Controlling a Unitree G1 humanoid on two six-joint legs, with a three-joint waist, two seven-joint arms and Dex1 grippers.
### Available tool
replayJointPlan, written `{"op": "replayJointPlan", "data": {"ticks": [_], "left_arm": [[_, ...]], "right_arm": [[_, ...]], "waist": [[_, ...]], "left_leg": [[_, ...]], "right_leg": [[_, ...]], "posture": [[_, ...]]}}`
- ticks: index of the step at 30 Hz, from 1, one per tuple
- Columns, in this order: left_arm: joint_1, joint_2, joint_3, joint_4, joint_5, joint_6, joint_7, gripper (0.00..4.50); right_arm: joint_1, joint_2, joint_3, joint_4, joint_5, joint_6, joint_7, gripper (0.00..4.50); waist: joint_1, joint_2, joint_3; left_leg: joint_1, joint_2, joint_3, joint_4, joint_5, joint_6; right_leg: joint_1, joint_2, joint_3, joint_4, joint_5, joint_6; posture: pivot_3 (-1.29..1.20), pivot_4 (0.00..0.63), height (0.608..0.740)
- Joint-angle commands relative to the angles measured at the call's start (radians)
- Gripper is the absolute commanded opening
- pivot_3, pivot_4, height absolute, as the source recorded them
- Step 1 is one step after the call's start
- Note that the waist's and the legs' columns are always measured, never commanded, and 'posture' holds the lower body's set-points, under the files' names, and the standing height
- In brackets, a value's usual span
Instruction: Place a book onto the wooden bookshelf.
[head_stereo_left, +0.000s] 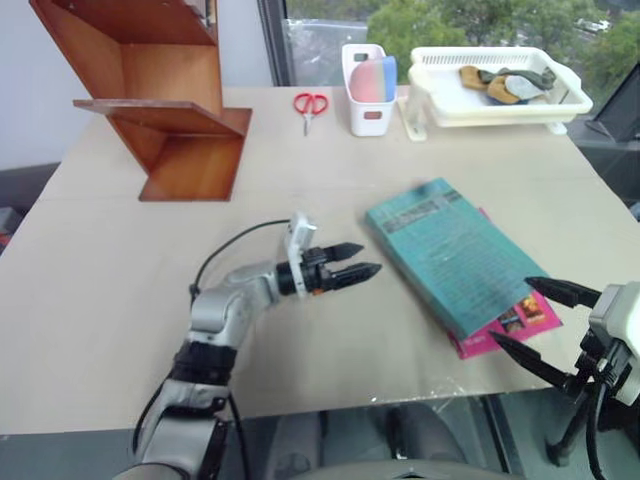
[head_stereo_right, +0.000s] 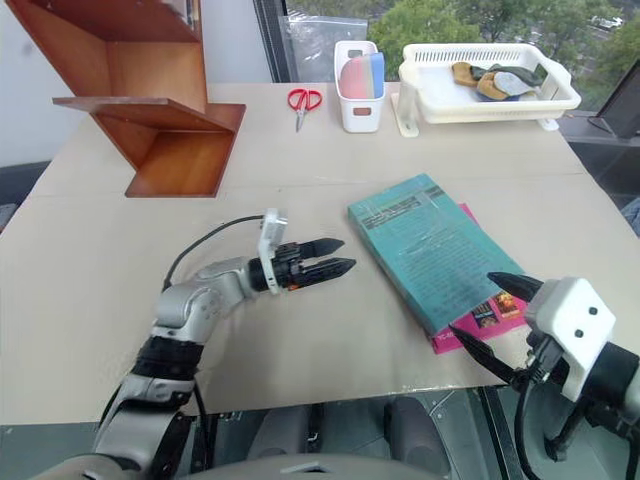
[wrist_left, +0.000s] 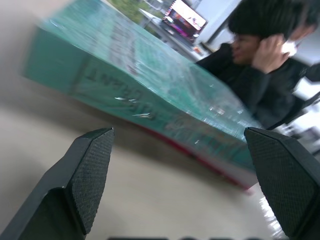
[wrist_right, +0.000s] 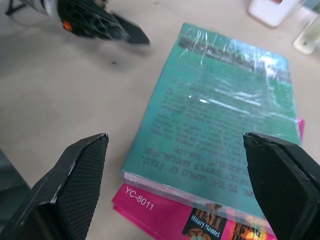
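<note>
Your book (head_stereo_left: 452, 255) lies flat on the worktop (head_stereo_left: 300, 180) atop a pink book (head_stereo_left: 505, 325), long axis running diagonally away from the robot (toward the far left). Left pincer (head_stereo_left: 352, 262) points level at its long edge, near but apart, jaws wide, empty. Right pincer (head_stereo_left: 535, 325) straddles the near corner, gaping, gripping nothing. The bookshelf (head_stereo_left: 165, 100) stands well apart, far left.

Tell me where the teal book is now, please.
In the left eye view the book lies flat on the table, right of centre, on top of a pink book, between the left gripper and the right gripper.
</note>
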Motion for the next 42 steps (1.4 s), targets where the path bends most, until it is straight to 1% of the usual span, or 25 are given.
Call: {"op": "replayJointPlan", "data": {"ticks": [1,8,11,17,21,26,41,42], "left_arm": [[-0.078,-0.065,0.060,0.058,-0.104,0.189,0.077,4.50],[-0.166,-0.121,0.192,0.101,-0.221,0.495,0.247,4.50],[-0.189,-0.175,0.261,0.097,-0.277,0.618,0.333,4.50],[-0.188,-0.265,0.337,0.065,-0.299,0.760,0.483,4.50],[-0.202,-0.320,0.396,0.089,-0.284,0.779,0.569,4.50],[-0.227,-0.367,0.438,0.122,-0.276,0.759,0.629,4.50],[-0.246,-0.405,0.486,0.174,-0.254,0.734,0.700,4.50],[-0.247,-0.408,0.487,0.180,-0.252,0.727,0.702,3.98]], "right_arm": [[0.053,0.009,-0.019,-0.022,-0.028,-0.094,-0.046,4.42],[0.124,-0.008,0.022,-0.022,-0.038,-0.185,-0.122,4.42],[0.133,-0.027,0.038,-0.022,-0.034,-0.198,-0.153,4.42],[0.138,-0.065,0.044,-0.022,-0.015,-0.205,-0.202,4.42],[0.147,-0.086,0.041,-0.022,0.001,-0.209,-0.224,4.42],[0.167,-0.103,0.039,-0.022,0.013,-0.227,-0.244,4.42],[0.220,-0.137,0.032,-0.022,0.028,-0.273,-0.290,4.42],[0.221,-0.138,0.032,-0.022,0.028,-0.273,-0.291,4.50]], "waist": [[0.000,0.000,0.000],[-0.003,0.000,0.000],[-0.002,0.000,0.000],[0.003,-0.001,0.000],[0.002,-0.001,0.000],[0.003,-0.001,0.000],[0.003,-0.001,0.001],[0.003,-0.001,0.001]], "left_leg": [[0.000,0.000,0.000,0.000,0.000,0.000],[0.000,0.000,-0.001,0.000,0.000,0.000],[0.000,0.000,-0.001,0.000,0.000,0.000],[-0.001,-0.001,-0.002,0.000,0.000,0.000],[-0.001,-0.001,-0.003,0.000,0.000,0.000],[-0.001,-0.002,-0.003,0.000,0.000,0.000],[-0.002,-0.002,-0.003,0.000,0.000,0.000],[-0.002,-0.002,-0.003,0.000,0.000,0.000]], "right_leg": [[0.000,0.000,0.000,0.000,0.000,0.000],[0.000,0.000,-0.001,0.000,0.000,0.000],[0.000,0.000,-0.001,0.000,0.000,0.000],[0.000,-0.001,-0.001,0.000,0.000,0.000],[0.000,0.000,-0.001,0.000,0.000,0.000],[0.000,-0.001,-0.001,0.000,0.000,0.000],[0.000,-0.001,-0.002,-0.001,0.000,0.000],[0.000,-0.001,-0.002,-0.001,0.000,0.000]], "posture": [[0.00,0.150,0.740],[0.00,0.150,0.740],[0.00,0.150,0.740],[0.00,0.150,0.740],[0.00,0.150,0.740],[0.00,0.150,0.740],[0.00,0.150,0.740],[0.00,0.150,0.740]]}}
